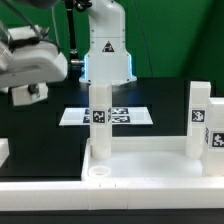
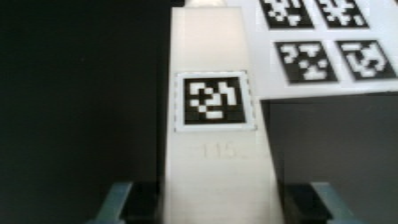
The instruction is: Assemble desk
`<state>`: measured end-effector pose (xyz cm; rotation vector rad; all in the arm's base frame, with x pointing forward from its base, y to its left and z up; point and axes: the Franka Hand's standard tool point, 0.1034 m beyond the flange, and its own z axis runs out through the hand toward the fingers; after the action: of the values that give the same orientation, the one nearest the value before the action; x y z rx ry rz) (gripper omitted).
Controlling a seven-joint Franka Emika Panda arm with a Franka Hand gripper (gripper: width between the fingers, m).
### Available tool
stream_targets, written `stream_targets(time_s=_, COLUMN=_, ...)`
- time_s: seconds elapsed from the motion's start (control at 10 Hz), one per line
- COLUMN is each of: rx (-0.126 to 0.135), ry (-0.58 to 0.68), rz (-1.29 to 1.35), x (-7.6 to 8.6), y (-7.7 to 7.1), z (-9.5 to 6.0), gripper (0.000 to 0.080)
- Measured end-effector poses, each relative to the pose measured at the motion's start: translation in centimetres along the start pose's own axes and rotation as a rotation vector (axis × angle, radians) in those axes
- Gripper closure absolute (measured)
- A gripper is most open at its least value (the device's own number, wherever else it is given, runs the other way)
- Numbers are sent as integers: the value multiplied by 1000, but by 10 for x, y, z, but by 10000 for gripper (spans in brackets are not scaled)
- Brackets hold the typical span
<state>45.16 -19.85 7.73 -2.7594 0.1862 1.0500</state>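
Jaws clamped on tilted leg left of desk slab; tilt risks jamming, cross-threading.

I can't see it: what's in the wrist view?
A white square desk leg bearing a black-and-white tag is between the two fingers of the gripper. Beyond it, the marker board lies on the dark table.

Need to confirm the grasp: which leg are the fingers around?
The tilted leg at the exterior view's far left, off the desk slab; the wrist view shows the fingers flanking it. The upright legs stand free.
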Motion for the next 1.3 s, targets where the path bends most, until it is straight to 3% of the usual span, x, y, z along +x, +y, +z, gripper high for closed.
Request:
stream_targets(time_s=0.3, rx=-34, ry=191, rz=-3, x=5, y=-3, z=-12, gripper=510)
stream_targets(time_s=0.4, rx=-54, ry=224, rz=-14, x=1, y=-20, z=-33, gripper=510)
stream_targets(time_s=0.5, rx=-61, ry=287, rz=-43, x=-2, y=-38, z=-66, gripper=510)
stream_targets(time_s=0.6, rx=-67, ry=364, rz=-63, x=-7, y=-46, z=-95, gripper=510)
stream_targets(time_s=0.7, rx=-74, ry=441, rz=-64, x=-10, y=-45, z=-107, gripper=510)
stream_targets(time_s=0.8, rx=-83, ry=496, rz=-59, x=-8, y=-41, z=-103, gripper=510)
stream_targets(time_s=1.1, rx=-103, ry=693, rz=-37, x=-1, y=-40, z=-112, gripper=509)
stream_targets(time_s=1.2, rx=-115, ry=773, rz=-31, x=7, y=-59, z=-131, gripper=509)
stream_targets(time_s=1.3, rx=-106, ry=830, rz=-42, x=13, y=-78, z=-151, gripper=509)
